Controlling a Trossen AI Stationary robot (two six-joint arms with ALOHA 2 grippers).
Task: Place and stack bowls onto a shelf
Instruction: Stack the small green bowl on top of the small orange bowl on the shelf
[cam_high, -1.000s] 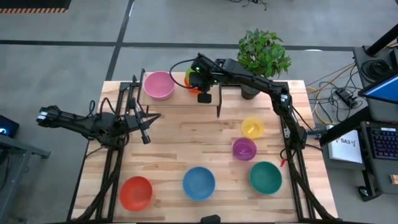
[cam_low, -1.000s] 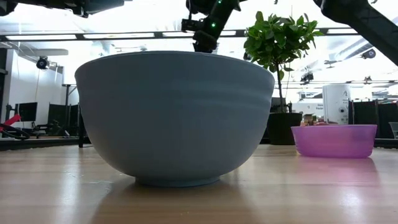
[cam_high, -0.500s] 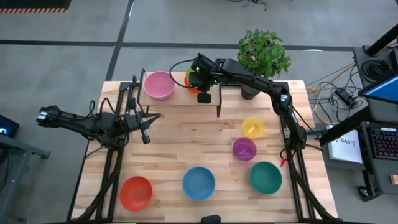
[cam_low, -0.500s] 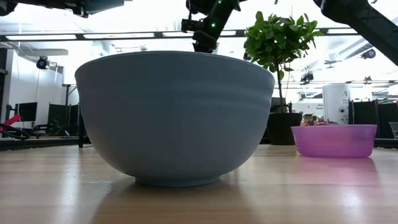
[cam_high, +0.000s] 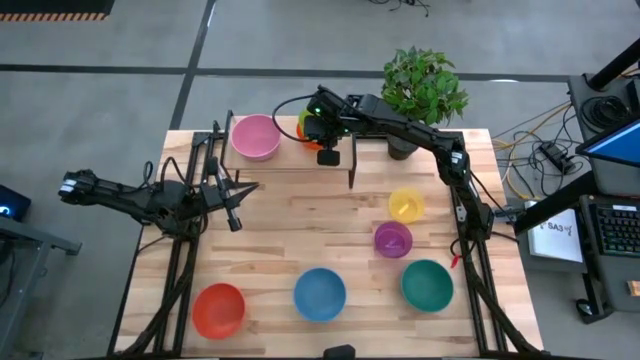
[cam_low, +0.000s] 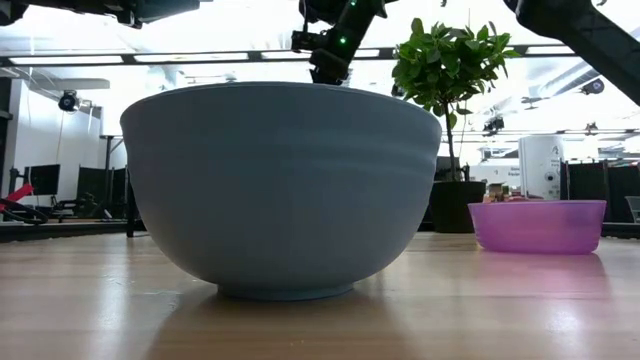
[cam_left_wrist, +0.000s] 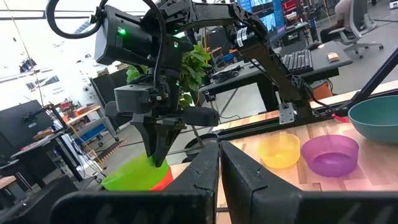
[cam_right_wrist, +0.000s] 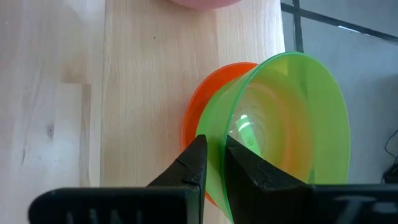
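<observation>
The shelf (cam_high: 290, 150) stands at the far edge of the tabletop (cam_high: 300, 240), and everything is placed from it. On its board the pink bowl (cam_high: 255, 137) takes the left end; just beside it, at the back rim, the green bowl (cam_right_wrist: 283, 134) sits tilted inside the orange bowl (cam_right_wrist: 214, 84), leaving bare board on the plant side. The potted plant (cam_high: 424, 90) crowds the corner just past the shelf's right legs — little room there.

The right arm reaches across from the tabletop's right edge, its wrist bent down over the shelf; the right pincer (cam_right_wrist: 213, 163) is narrowly closed on the green bowl's near rim, one finger inside and one outside.

The left arm is held raised over the tabletop's left edge, its left pincer (cam_high: 232, 200) pointing toward the shelf's front legs, fingers nearly together and empty.

Well in front of the shelf lie the yellow bowl (cam_high: 406, 206) and purple bowl (cam_high: 393, 239); along the near edge sit the red-orange bowl (cam_high: 219, 309), blue bowl (cam_high: 320, 294) and teal bowl (cam_high: 427, 284) — the middle stays open.
</observation>
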